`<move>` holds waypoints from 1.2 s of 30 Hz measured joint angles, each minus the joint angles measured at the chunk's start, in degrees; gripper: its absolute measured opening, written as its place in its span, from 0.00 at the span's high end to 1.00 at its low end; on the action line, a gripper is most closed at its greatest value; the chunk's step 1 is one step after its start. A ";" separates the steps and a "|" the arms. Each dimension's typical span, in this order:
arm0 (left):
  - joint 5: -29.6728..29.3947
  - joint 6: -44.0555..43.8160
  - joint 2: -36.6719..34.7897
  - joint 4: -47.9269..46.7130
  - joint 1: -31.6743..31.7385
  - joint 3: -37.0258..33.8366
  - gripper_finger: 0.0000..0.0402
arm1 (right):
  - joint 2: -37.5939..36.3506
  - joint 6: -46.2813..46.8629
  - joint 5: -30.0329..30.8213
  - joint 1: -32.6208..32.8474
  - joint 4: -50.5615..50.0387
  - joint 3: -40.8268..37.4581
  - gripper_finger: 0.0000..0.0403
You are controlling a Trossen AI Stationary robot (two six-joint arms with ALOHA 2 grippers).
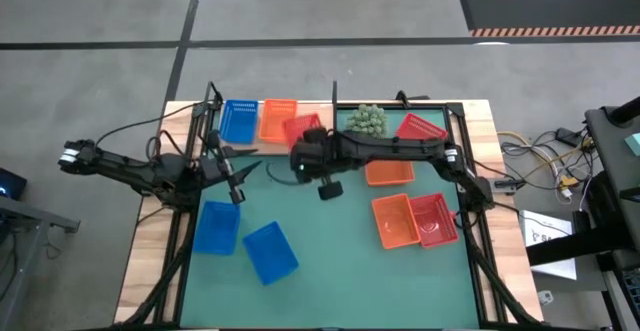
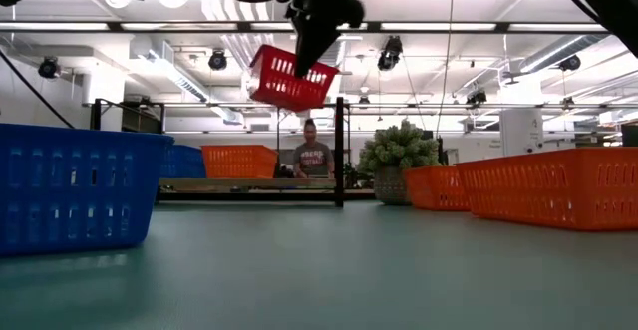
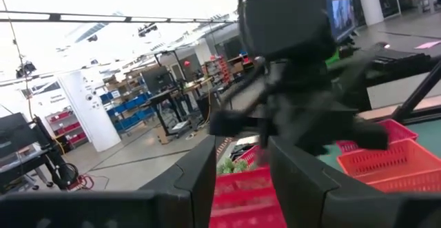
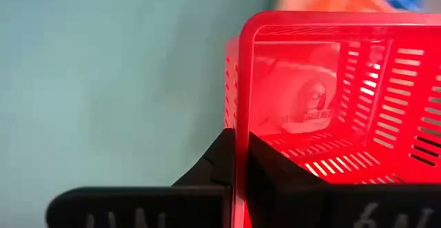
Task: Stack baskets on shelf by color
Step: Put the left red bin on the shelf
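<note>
Right gripper (image 1: pixel 303 146) closed on one wall of a red basket (image 2: pixel 290 77), the rim pinched between its fingers (image 4: pixel 275 180) as the right wrist view shows, so that the tray hangs tilted in the air, clear of the green mat (image 1: pixel 330 261). It is carried above the shelf (image 2: pixel 249 185), beside the orange basket (image 1: pixel 278 119) and the blue basket (image 1: pixel 238 119) already set there side by side, which suggests a third column is being started by colour, next to the black post (image 2: pixel 339 151). Left gripper (image 1: pixel 236 181) hovers over the mat near the shelf's front edge, fingers (image 3: pixel 200 180) apart and empty, apparently waiting. Still to be sorted on the mat: two blue baskets (image 1: pixel 240 239) nearest the left arm; orange ones (image 1: pixel 394 219) and red ones (image 1: pixel 434 217) toward the right arm. A spiky green plant (image 1: pixel 366 120) stands on the mat just beyond the black post, close to the landing place, so the descent calls for care
</note>
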 joint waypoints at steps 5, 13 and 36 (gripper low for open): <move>0.00 0.08 -0.58 1.06 0.00 0.00 0.71 | 0.00 2.68 0.28 -3.87 2.90 0.96 0.98; -0.02 1.32 -0.94 2.56 -0.01 -0.06 0.71 | 0.36 4.25 0.01 -9.33 12.33 0.70 0.98; -0.02 1.63 -0.87 2.92 -0.01 -0.09 0.71 | 6.01 10.84 -4.03 -16.49 6.49 0.30 0.98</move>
